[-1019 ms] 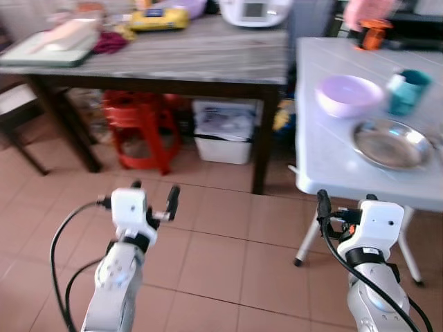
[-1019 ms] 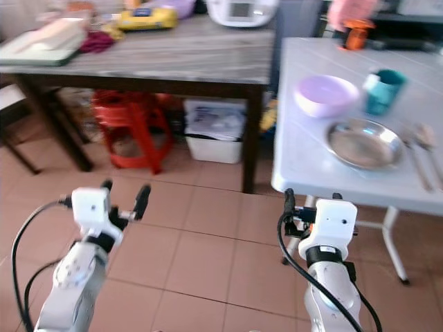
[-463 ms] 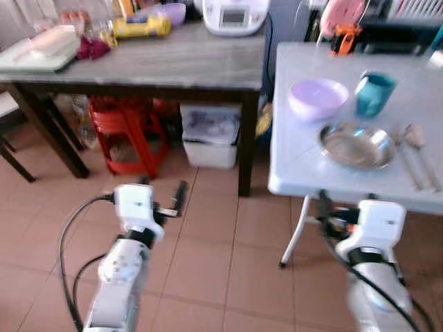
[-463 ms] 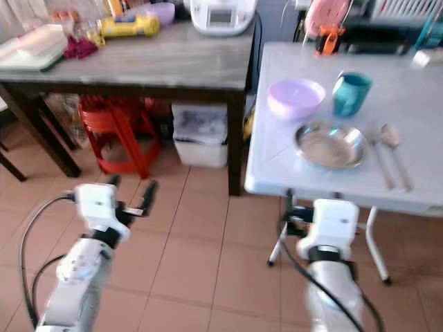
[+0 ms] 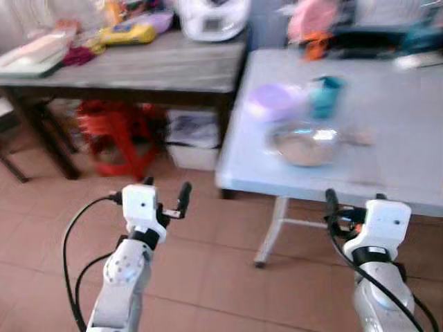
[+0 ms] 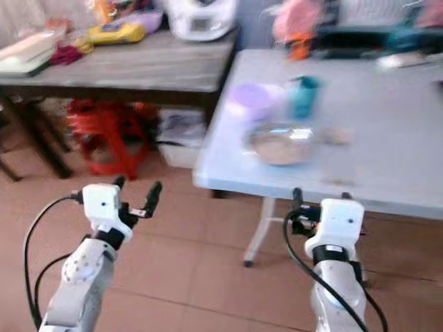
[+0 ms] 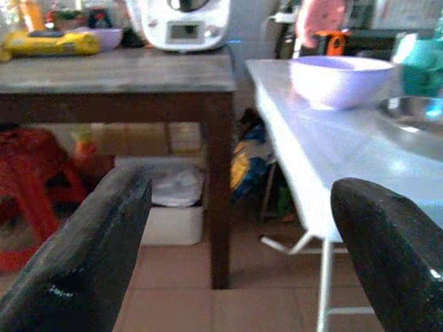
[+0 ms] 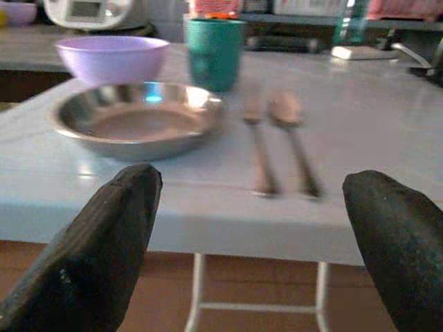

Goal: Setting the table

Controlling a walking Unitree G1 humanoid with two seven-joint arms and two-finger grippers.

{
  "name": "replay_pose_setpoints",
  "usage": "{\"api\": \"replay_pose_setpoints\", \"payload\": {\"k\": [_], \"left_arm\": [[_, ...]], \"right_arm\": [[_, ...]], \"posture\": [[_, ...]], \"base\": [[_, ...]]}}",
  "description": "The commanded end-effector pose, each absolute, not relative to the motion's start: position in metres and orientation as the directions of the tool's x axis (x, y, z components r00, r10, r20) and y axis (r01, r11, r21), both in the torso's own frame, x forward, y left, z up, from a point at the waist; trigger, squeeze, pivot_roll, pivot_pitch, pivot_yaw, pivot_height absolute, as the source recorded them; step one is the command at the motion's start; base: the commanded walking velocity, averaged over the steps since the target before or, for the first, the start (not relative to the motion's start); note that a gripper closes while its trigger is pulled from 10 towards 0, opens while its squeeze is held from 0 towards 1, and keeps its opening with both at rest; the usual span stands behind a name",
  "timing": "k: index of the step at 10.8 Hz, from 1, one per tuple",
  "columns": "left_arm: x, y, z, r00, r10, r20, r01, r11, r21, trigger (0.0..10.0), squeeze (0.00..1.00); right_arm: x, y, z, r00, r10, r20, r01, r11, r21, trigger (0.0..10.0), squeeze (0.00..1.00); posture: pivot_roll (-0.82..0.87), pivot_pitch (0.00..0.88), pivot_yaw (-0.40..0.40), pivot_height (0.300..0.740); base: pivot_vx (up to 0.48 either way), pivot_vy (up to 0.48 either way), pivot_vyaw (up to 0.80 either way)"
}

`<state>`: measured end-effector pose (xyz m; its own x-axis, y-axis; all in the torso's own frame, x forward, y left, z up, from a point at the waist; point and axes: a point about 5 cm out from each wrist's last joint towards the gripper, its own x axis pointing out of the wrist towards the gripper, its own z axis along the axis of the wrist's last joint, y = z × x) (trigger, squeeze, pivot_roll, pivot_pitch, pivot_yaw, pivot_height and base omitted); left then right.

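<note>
Both tools empty, fingers spread wide. Right tool held low just before the near edge of the white folding desk, above desk-edge height, nothing between the black fingers. Left tool also low, over the terracotta tiled floor, left of the white desk and apart from it, fingers apart with only air between. Place setting sits on the white desk near its left end: round shallow stainless-steel plate closest to the near edge; lilac plastic bowl just behind it on the left; teal plastic cup upright just behind it on the right, beside the bowl. Metal spoon and a second metal utensil lie side by side just right of the plate, handles toward the near edge; blurred, can't tell if the second is a fork. Desk's white tube legs stand on the tiles. Further left, a dark wooden desk with grey top butts near the white one, carrying a white kitchen appliance, a yellow flat object and a pale tray. Under it: red plastic stool and white bin. Head views motion-blurred.
</note>
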<state>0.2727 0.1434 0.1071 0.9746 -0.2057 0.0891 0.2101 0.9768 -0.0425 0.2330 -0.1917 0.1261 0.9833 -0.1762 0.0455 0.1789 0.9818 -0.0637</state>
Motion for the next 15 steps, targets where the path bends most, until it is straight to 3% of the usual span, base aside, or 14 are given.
{"api": "replay_pose_setpoints", "payload": {"k": [1,7,10,15], "left_arm": [[0.2708,0.1522,0.1057,0.979,-0.186,0.079,0.188,0.982,-0.024,10.0,0.00],[0.2701,0.1505,0.1070,0.971,-0.222,0.089,0.225,0.974,-0.031,10.0,0.00],[0.2699,0.1497,0.1066,0.968,-0.234,0.086,0.237,0.971,-0.031,10.0,0.00],[0.2678,0.1443,0.1098,0.955,-0.278,0.106,0.284,0.958,-0.045,10.0,0.00]], "right_arm": [[0.2335,-0.1848,0.1283,0.986,-0.155,0.055,0.158,0.986,-0.053,10.0,0.00],[0.2369,-0.1855,0.1290,0.987,-0.143,0.066,0.149,0.985,-0.082,10.0,0.00],[0.2359,-0.1857,0.1283,0.988,-0.141,0.068,0.147,0.985,-0.094,10.0,0.00],[0.2333,-0.1871,0.1286,0.986,-0.156,0.067,0.161,0.983,-0.089,10.0,0.00]], "posture": [[-0.07,0.099,0.075,0.740],[-0.05,0.096,0.076,0.740],[-0.06,0.100,0.078,0.740],[-0.06,0.105,0.077,0.740]], "base": [[0.000,-0.480,0.00],[0.000,0.000,0.00],[0.000,0.000,0.64],[0.000,0.000,0.00]]}}
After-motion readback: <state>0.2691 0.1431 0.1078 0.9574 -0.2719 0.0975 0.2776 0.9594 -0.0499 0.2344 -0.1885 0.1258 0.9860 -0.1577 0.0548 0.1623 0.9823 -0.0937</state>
